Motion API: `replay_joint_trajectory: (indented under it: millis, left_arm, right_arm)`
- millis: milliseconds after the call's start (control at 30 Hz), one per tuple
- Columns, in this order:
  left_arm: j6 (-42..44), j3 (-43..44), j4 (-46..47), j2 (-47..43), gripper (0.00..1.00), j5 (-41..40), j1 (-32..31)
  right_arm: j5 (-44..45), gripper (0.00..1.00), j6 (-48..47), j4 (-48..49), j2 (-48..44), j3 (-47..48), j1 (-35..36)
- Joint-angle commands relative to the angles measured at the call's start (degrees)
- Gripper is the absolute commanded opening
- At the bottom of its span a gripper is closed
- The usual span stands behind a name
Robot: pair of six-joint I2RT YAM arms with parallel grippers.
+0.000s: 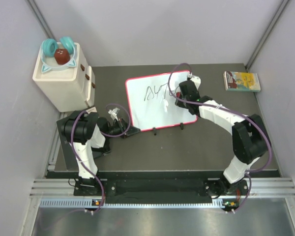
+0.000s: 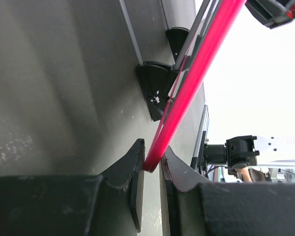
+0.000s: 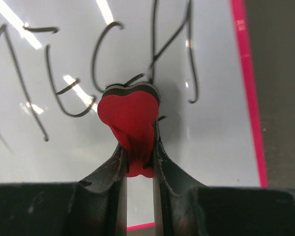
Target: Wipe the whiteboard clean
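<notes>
The right gripper (image 3: 137,147) has its fingers clenched on a red heart-shaped eraser (image 3: 130,118). The eraser's dark felt edge appears to meet the whiteboard (image 3: 211,137) among the black marker letters (image 3: 59,83). The letters spread to either side of the felt and beyond it, along the board's long axis, so the coming stroke probably runs sideways. The left gripper (image 2: 152,158) is closed tight on the whiteboard's red rim (image 2: 196,73) at the near left corner, beside a black foot (image 2: 155,91).

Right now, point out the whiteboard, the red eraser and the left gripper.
whiteboard (image 1: 146,112), top external view, bare white face below the writing.
red eraser (image 3: 130,115), right wrist view, middle of its heart shape.
left gripper (image 2: 153,151), left wrist view, midway between its fingertips.
</notes>
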Motion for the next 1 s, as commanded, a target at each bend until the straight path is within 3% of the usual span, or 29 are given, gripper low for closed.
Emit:
replay_joint_trajectory:
  millis: [0, 333, 533, 967]
  left_arm:
    - [0.32, -1.21, 20.43, 0.29, 0.00, 0.34, 0.35]
    - [0.32, -1.30, 20.43, 0.29, 0.00, 0.25, 0.35]
    - [0.67, -1.56, 20.43, 0.12, 0.00, -0.10, 0.35]
    - [1.47, -2.79, 20.43, -1.03, 0.00, -1.06, 0.35]
  right_arm:
    - [6.55, 0.00, -3.38, -1.46, 0.11, -4.28, -4.53]
    - [0.92, 0.00, -5.49, 0.66, 0.19, -3.59, -2.07]
    - [-2.15, 0.00, -7.78, 0.22, 1.69, 0.28, 3.02]
    - [-6.11, 0.00, -12.61, -4.96, 7.84, 15.63, 11.28]
